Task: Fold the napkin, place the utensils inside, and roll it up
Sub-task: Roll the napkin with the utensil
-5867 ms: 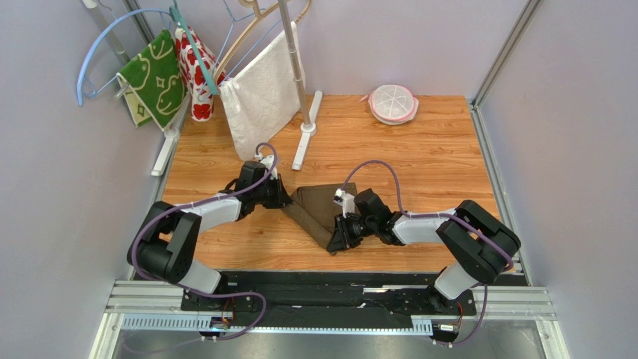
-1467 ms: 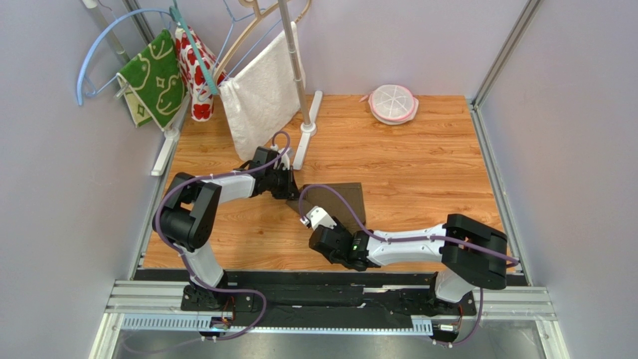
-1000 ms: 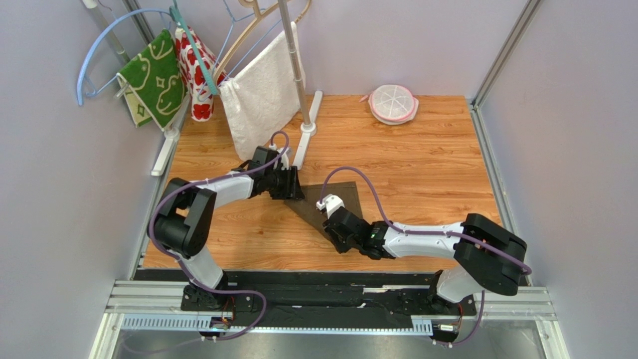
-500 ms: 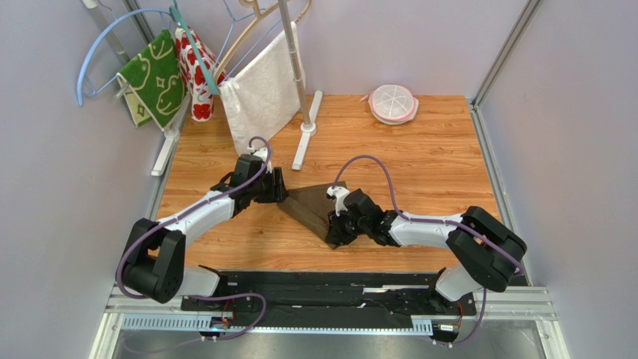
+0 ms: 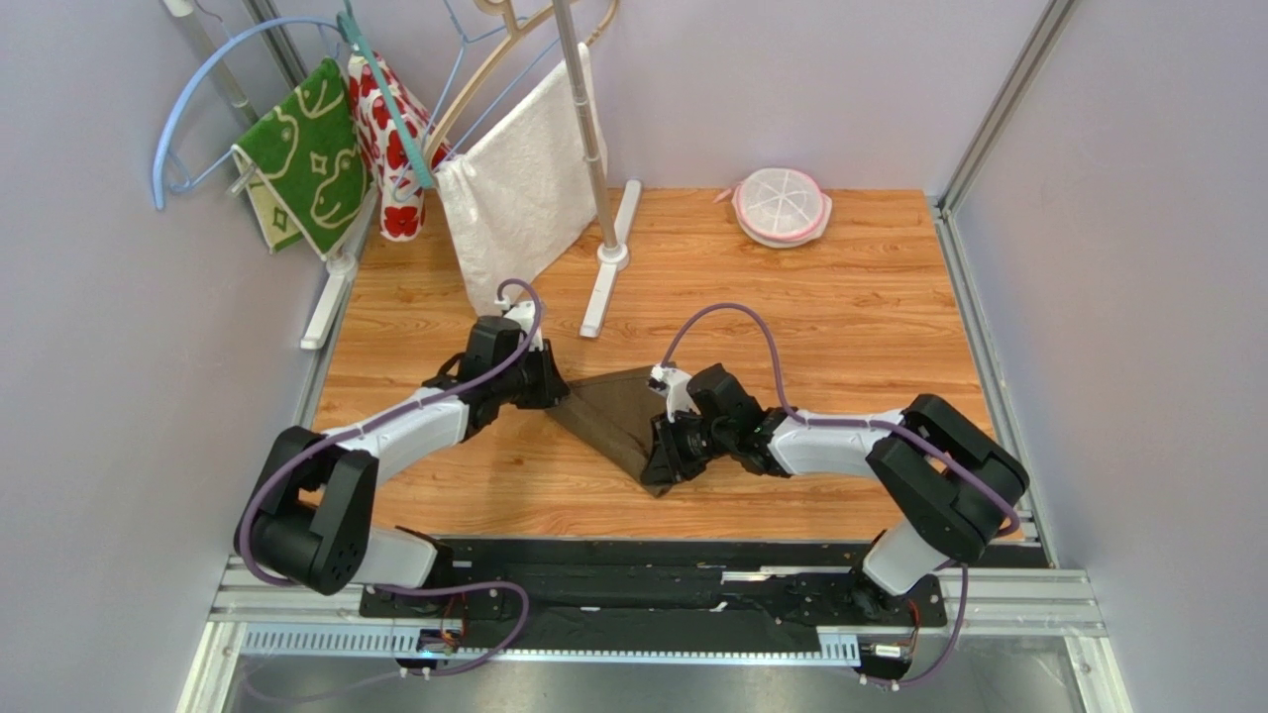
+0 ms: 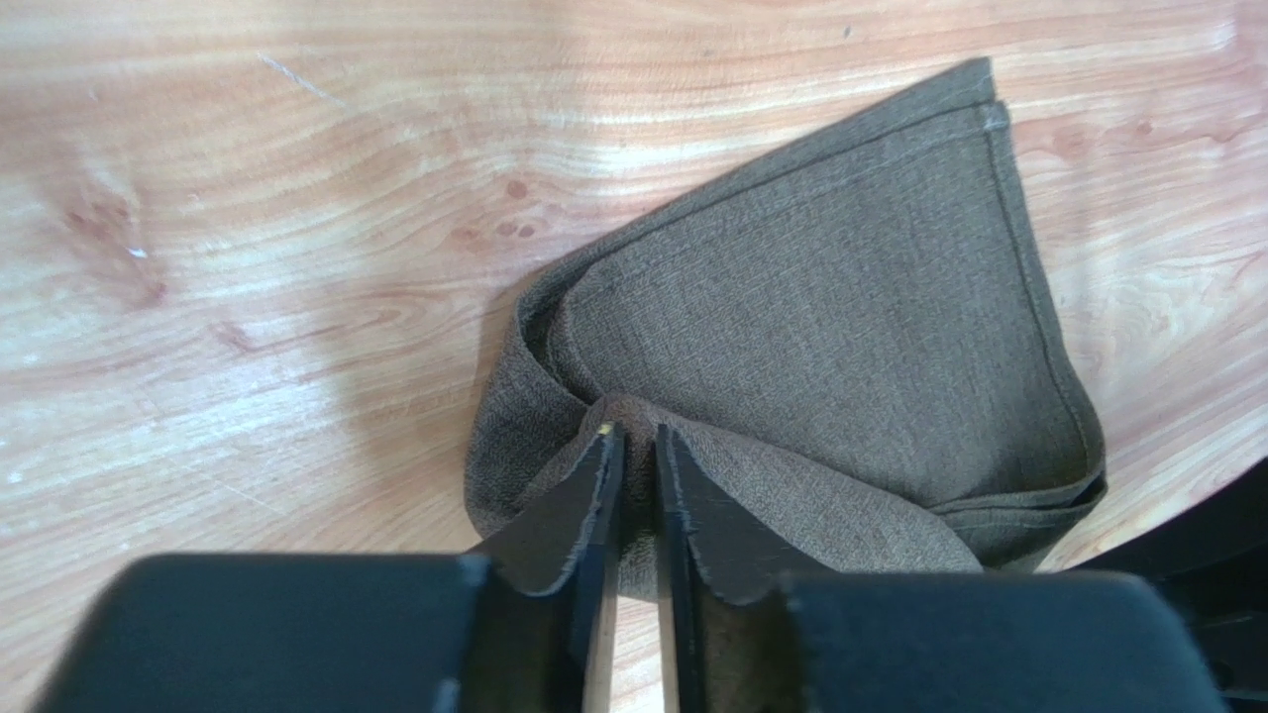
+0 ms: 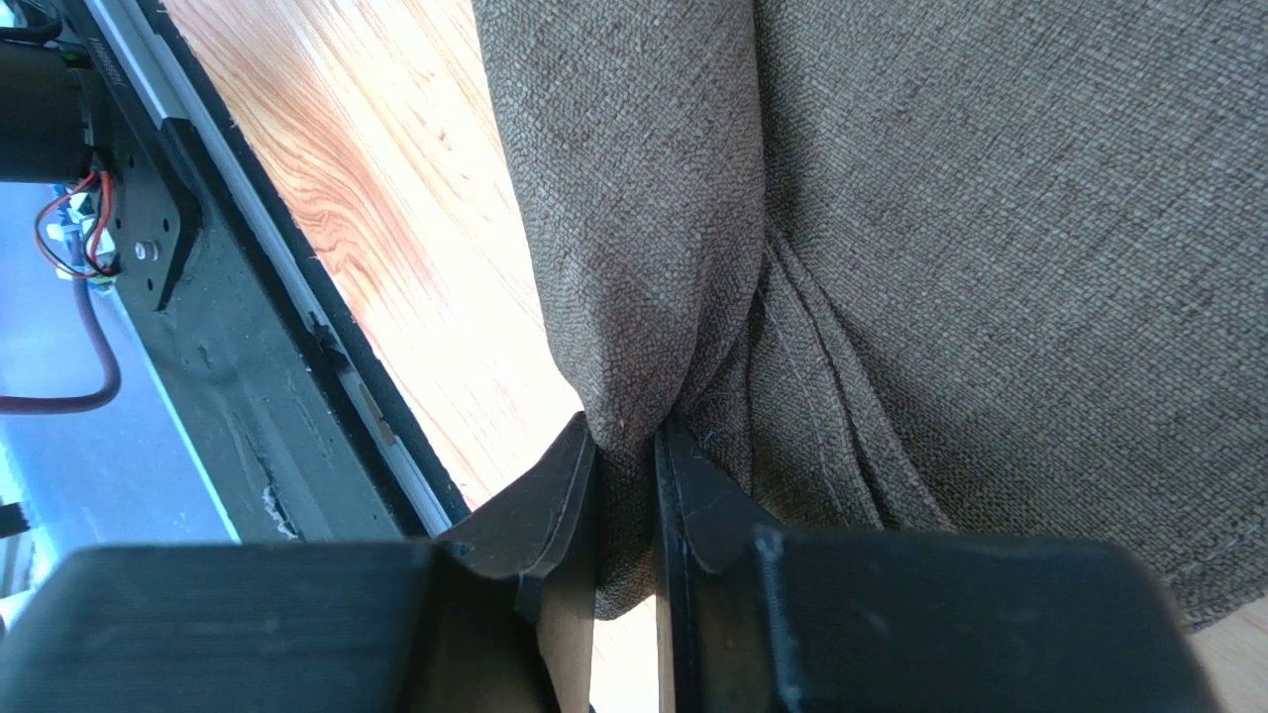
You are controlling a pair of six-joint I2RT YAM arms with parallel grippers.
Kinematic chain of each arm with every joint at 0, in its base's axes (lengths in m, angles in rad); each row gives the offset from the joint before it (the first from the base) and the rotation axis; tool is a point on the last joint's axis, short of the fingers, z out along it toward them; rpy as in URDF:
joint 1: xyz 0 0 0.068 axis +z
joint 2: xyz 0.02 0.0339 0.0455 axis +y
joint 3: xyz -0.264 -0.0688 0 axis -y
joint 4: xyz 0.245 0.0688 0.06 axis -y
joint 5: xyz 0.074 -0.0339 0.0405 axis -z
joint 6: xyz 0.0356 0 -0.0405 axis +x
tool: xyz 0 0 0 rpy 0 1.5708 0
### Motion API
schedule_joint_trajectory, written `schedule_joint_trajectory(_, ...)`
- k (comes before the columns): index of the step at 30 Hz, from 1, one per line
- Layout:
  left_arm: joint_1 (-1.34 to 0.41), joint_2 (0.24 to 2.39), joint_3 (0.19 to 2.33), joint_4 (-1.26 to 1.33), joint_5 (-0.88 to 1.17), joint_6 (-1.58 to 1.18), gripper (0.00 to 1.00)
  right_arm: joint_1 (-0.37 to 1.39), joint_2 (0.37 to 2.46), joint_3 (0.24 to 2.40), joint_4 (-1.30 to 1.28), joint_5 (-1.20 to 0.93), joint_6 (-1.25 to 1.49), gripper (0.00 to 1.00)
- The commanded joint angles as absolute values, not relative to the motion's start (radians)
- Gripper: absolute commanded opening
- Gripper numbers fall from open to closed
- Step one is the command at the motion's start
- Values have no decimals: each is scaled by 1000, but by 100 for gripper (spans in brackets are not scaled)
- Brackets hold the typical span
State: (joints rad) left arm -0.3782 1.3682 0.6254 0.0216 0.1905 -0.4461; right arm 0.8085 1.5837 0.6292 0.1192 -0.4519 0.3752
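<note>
The dark brown felt-like napkin (image 5: 607, 421) is partly folded, pinched by left fingers (image 6: 570, 513) and right fingers (image 7: 536, 508); orange utensils unseen, rolling undone.

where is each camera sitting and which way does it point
top external: above and behind the robot, facing down at the table; left arm and right arm show.
left wrist: on the left arm, facing down; left gripper pinches the napkin.
right wrist: on the right arm, facing down; right gripper pinches it too.
shared: both wrist views show the napkin on the table.
</note>
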Motion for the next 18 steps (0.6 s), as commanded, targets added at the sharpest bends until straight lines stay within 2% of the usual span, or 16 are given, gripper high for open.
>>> schedule_joint_trajectory(1,-377,1411,629,55,224,-437,14,799,1640,577,-48,-433,370,12)
schedule_joint_trajectory(5,-377,1457,647,40,222,-439,3,781,1628,575,-44,-451,371,14)
schedule_joint_trajectory(7,-377,1498,676,9,204,-434,0,776,1617,578,-48,-462,373,19)
schedule_joint_trajectory(8,-377,1514,686,5,198,-434,0,773,1608,580,-54,-462,373,22)
schedule_joint_trajectory(9,-377,1526,693,3,186,-431,0,773,1583,581,-70,-462,373,31)
schedule_joint_trajectory(12,-377,1574,727,-41,178,-419,0,772,1514,603,-135,-454,367,46)
schedule_joint_trajectory(15,-377,1606,741,-52,189,-411,0,772,1451,640,-218,-430,351,53)
schedule_joint_trajectory(18,-377,1623,745,-57,195,-405,0,772,1369,699,-311,-377,322,55)
